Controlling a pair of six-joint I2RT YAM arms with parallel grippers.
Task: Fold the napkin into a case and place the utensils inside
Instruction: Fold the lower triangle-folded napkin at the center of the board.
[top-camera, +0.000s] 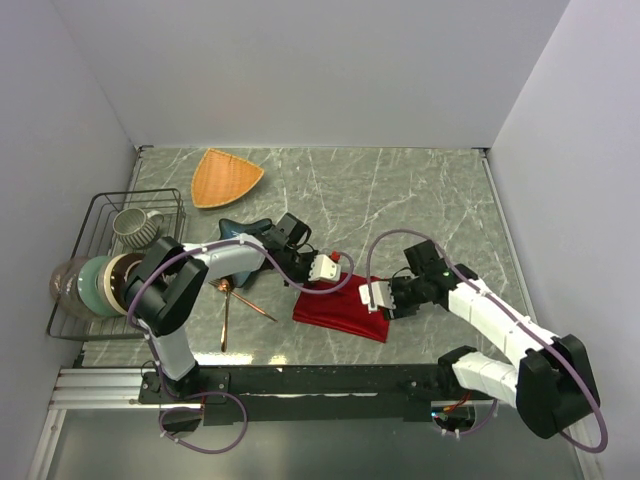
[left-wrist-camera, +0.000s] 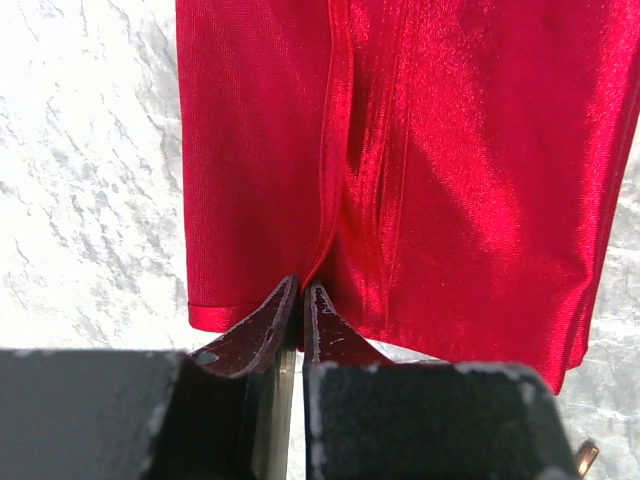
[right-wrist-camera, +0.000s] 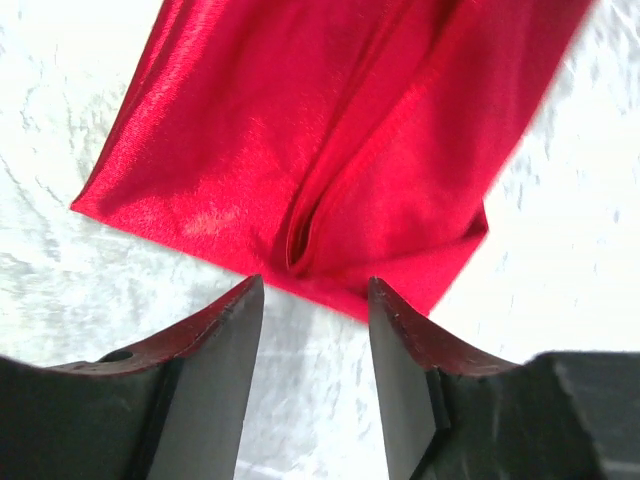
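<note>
The red napkin (top-camera: 340, 310) lies folded into a rectangle on the marble table, in front of and between the arms. My left gripper (top-camera: 325, 268) is at its far edge, shut on a raised fold of the napkin (left-wrist-camera: 420, 160), with the cloth pinched between the tips. My right gripper (top-camera: 378, 297) is open at the napkin's right edge. In the right wrist view the fingers (right-wrist-camera: 235, 310) stand just short of the cloth (right-wrist-camera: 330, 130), facing a small open pleat. Copper utensils (top-camera: 238, 300) lie on the table left of the napkin. One tip shows in the left wrist view (left-wrist-camera: 587, 455).
An orange triangular plate (top-camera: 226, 176) lies at the back left. A blue star-shaped dish (top-camera: 245, 232) sits partly under the left arm. A wire rack (top-camera: 90, 210) at the left holds a mug (top-camera: 133, 226) and upright bowls (top-camera: 95, 285).
</note>
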